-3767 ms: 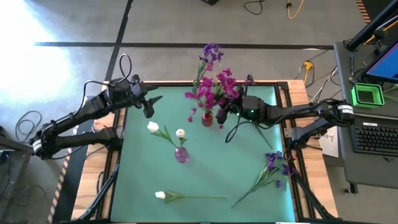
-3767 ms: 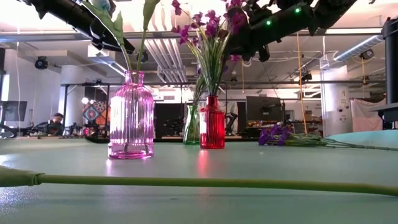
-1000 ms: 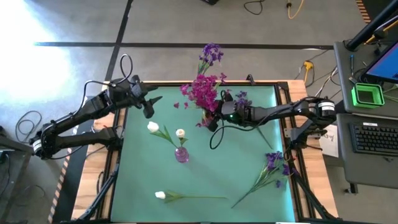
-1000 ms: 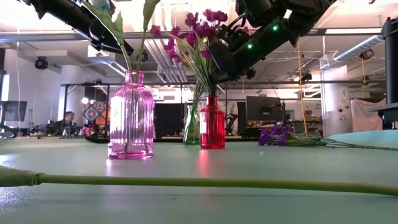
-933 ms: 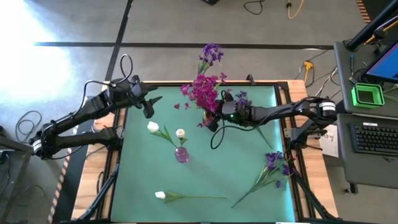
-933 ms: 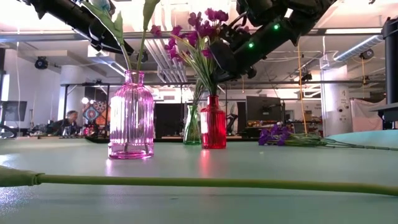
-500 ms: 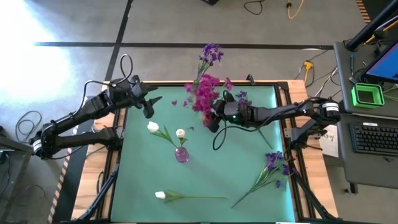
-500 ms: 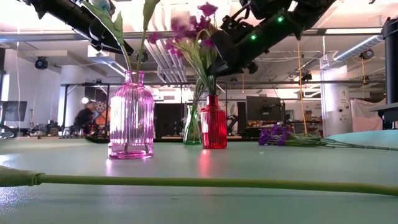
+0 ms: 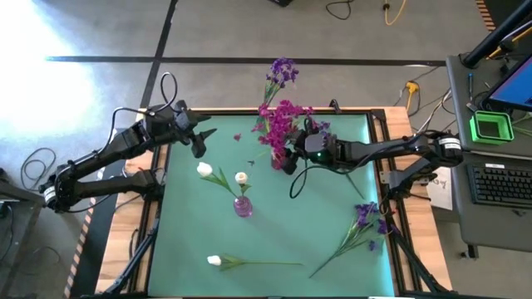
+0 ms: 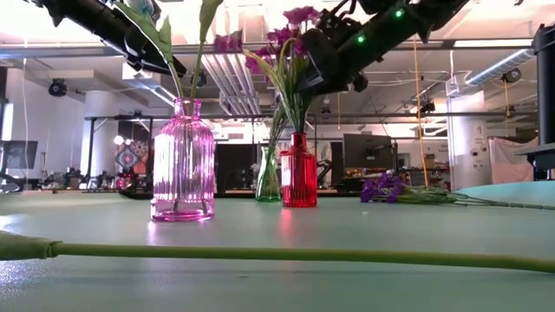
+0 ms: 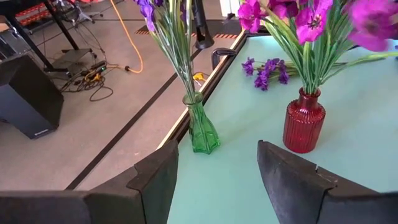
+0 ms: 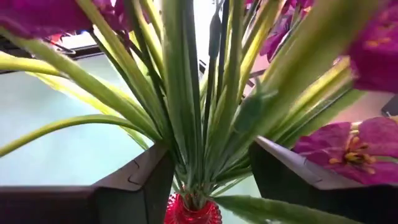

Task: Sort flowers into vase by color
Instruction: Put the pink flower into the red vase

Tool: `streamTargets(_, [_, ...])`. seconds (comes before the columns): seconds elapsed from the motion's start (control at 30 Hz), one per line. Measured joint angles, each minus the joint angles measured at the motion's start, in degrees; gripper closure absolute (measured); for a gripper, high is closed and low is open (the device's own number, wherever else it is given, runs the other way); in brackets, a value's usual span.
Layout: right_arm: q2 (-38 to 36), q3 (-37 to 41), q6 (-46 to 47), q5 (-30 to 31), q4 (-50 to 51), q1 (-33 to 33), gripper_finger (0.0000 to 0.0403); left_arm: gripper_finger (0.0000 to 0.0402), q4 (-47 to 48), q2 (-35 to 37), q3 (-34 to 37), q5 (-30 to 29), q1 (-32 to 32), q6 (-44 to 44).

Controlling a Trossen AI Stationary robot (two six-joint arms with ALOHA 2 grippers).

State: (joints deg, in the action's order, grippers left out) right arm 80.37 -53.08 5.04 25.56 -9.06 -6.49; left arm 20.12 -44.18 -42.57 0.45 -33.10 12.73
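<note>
A bunch of magenta flowers (image 9: 281, 116) stands with its stems in the red vase (image 10: 297, 173). My right gripper (image 12: 208, 168) is open just above the vase's mouth, one finger on each side of the green stems (image 12: 193, 124). The green vase (image 11: 202, 127) at the table's far edge holds purple flowers (image 9: 283, 71). The pink vase (image 9: 242, 206) holds two white buds (image 9: 204, 170). One white flower (image 9: 214, 260) and a bunch of purple flowers (image 9: 366, 216) lie flat on the mat. My left gripper (image 9: 204, 133) hangs open over the far left.
The red vase (image 11: 303, 121) and the green vase (image 10: 267, 173) stand close together at the far middle. The white flower's long stem (image 10: 286, 254) lies across the near part of the mat. A desk with a keyboard (image 9: 503, 183) stands beyond the table's right edge.
My right gripper has opened and let go of the magenta stems, and is a little lower. The bunch, which leaned toward the table's left, has swung back and now stands more upright in the red vase.
</note>
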Motion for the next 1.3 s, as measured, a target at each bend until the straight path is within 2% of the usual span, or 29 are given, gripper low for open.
streamTargets(0.1, [-0.01, 0.0, 0.03, 0.0, 0.23, -0.01, 0.0242, 0.0194, 0.03, 0.0, 0.0, 0.0, -0.02, -0.04])
streamTargets(0.33, [0.32, 0.07, 0.19, -0.03, 2.84, 0.02, 0.0367, 0.0194, 0.04, 0.0, 0.0, 0.0, 0.0, -0.07])
streamTargets(0.43, [0.61, 0.95, -0.4, -0.02, 2.97, 0.12, 0.0384, 0.0194, 0.04, 0.0, 0.0, 0.0, -0.01, -0.07])
streamTargets(0.83, [0.94, 2.58, 0.33, 1.05, 1.17, 0.62, 0.0343, 0.0194, 0.04, 0.0, 0.0, 0.0, -0.02, -0.38])
streamTargets(1.07, [-0.19, 1.89, 0.33, 1.1, 1.33, 1.23, 0.028, 0.0194, 0.04, 0.0, 0.0, 0.0, -0.02, -0.39])
streamTargets(1.3, [-4.62, 1.81, 1.18, 1.07, 4.03, 1.26, 0.0221, 0.0194, 0.04, 0.0, 0.0, -0.02, -0.01, -0.43])
